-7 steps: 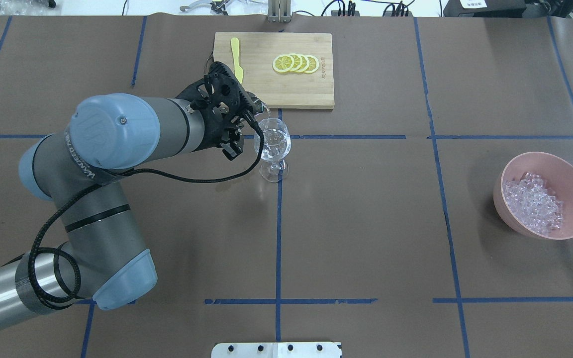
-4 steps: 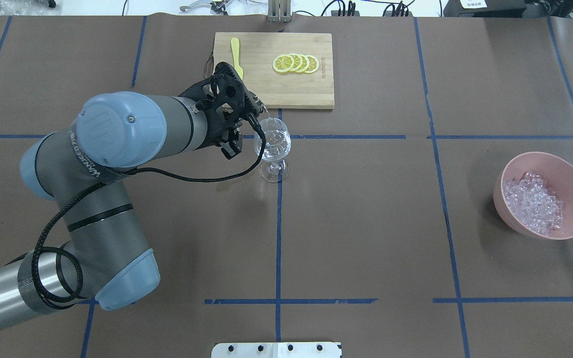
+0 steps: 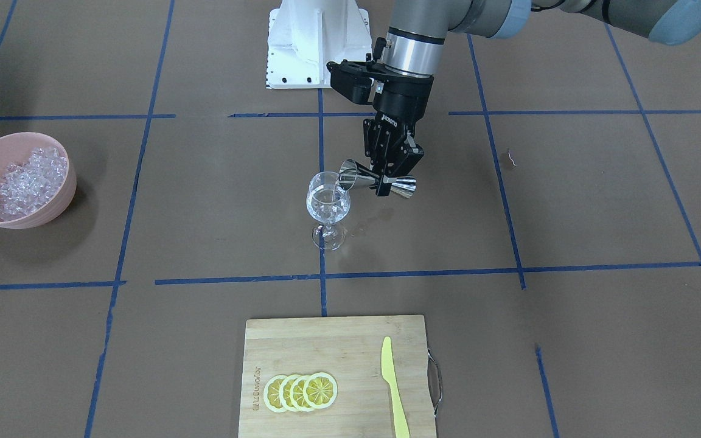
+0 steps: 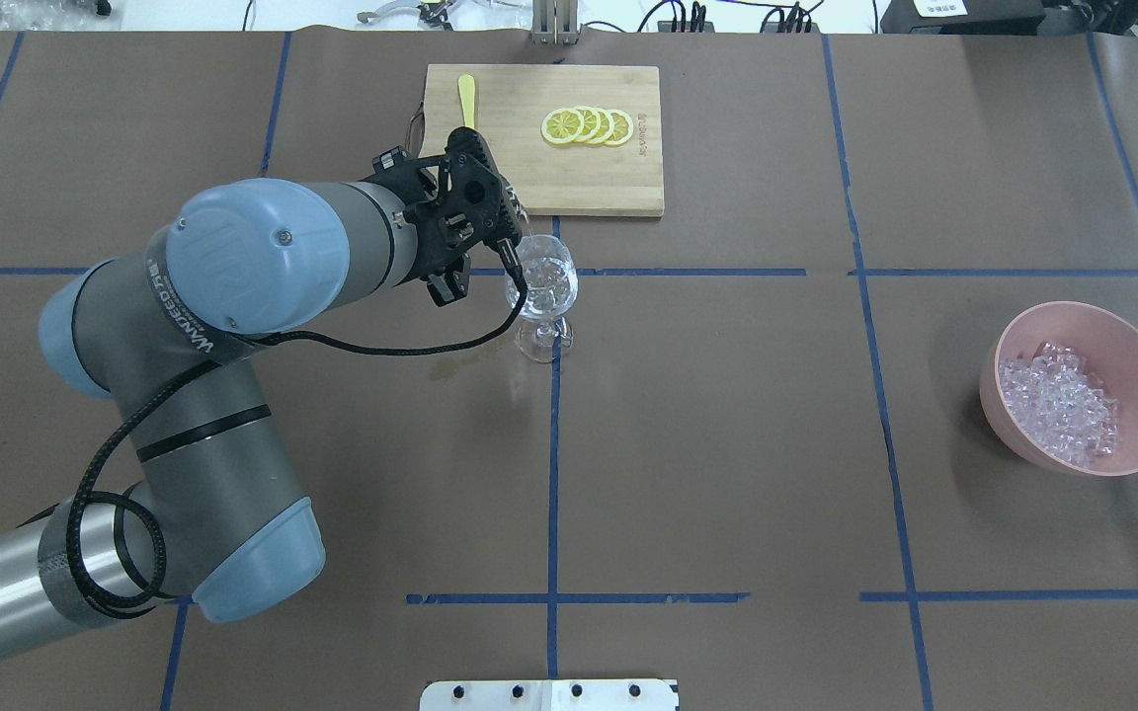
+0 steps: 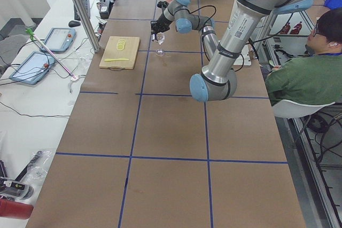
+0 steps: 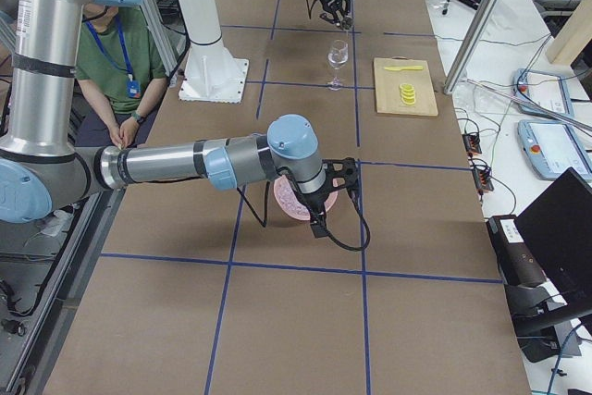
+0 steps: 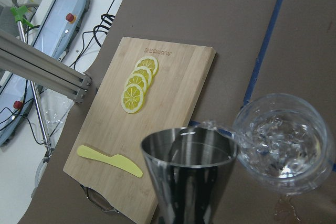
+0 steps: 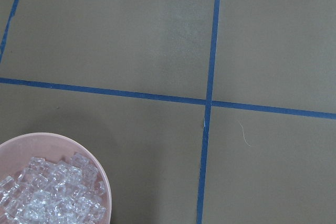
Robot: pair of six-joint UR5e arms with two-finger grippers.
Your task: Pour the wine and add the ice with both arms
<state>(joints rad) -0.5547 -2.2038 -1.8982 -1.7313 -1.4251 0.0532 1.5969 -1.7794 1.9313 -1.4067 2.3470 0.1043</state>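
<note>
My left gripper (image 3: pixel 392 176) is shut on a steel jigger (image 3: pixel 378 180) and holds it tipped sideways, mouth at the rim of the wine glass (image 3: pixel 328 204). In the left wrist view a thin clear stream of wine (image 7: pixel 215 126) runs from the jigger (image 7: pixel 189 177) into the glass (image 7: pixel 281 140), which holds clear liquid. In the overhead view the left gripper (image 4: pixel 490 212) is just left of the glass (image 4: pixel 541 286). The ice (image 4: pixel 1058 400) fills a pink bowl (image 4: pixel 1137 341) at the right. My right gripper (image 6: pixel 319 205) hangs over that bowl; I cannot tell if it is open.
A bamboo cutting board (image 4: pixel 569 178) with lemon slices (image 4: pixel 589 125) and a yellow knife (image 4: pixel 467 94) lies beyond the glass. A small wet patch (image 4: pixel 450 370) marks the paper near the glass foot. The right wrist view shows the bowl's rim (image 8: pixel 102 177) and blue tape lines.
My left wrist has rotated and shifted slightly toward the cutting board, keeping the jigger at the glass rim. The glass and bowl have not moved.
</note>
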